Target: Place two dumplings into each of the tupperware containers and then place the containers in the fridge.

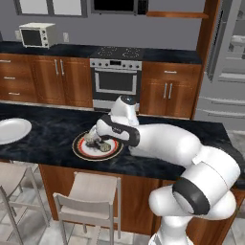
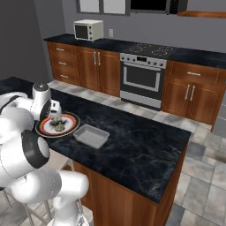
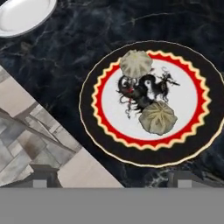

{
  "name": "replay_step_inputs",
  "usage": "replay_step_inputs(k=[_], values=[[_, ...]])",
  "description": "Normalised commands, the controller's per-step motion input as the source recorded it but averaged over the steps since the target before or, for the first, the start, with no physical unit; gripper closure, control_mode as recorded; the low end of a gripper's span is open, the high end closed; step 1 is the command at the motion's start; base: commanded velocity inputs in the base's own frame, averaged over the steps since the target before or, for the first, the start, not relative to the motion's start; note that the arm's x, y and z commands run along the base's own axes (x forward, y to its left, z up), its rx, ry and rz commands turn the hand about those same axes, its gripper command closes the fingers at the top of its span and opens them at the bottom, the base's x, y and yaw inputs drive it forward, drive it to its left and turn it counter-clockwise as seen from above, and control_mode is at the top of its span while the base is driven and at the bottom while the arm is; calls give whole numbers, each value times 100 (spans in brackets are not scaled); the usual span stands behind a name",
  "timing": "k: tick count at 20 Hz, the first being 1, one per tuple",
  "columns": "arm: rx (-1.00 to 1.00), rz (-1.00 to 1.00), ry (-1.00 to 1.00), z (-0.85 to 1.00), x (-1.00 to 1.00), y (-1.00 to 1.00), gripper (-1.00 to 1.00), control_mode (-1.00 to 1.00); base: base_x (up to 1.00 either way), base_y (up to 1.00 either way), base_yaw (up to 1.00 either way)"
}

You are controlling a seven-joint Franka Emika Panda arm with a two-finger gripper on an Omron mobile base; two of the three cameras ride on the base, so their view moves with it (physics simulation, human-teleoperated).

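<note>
On the dark bench (image 3: 65, 52), the red-rimmed plate (image 3: 109, 140) carries two dumplings: one (image 3: 136, 63) at its eleven o'clock edge, the other (image 3: 158, 117) near five o'clock of centre. The fingers (image 3: 109, 177) hover above, spread fully wide and holding nothing. A tupperware container (image 2: 91, 135) sits just beside the plate.

The white arm (image 1: 162, 141) reached forward and low from its base, bent sharply at the elbow. Its gripper (image 1: 92, 141) pointed downward with the jaws spread wide, holding nothing between the fingertips (image 3: 39, 183).
</note>
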Motion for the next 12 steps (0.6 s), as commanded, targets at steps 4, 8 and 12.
replay_step_inputs(k=[4, 8, 12], values=[[0, 0, -2, 0, 79, 3, -100, -100, 0, 0, 0], [-10, 3, 0, -35, 56, 12, -100, -100, 0, 0, 0], [-16, 8, 0, -46, 45, 34, -100, -100, 0, 0, 0]])
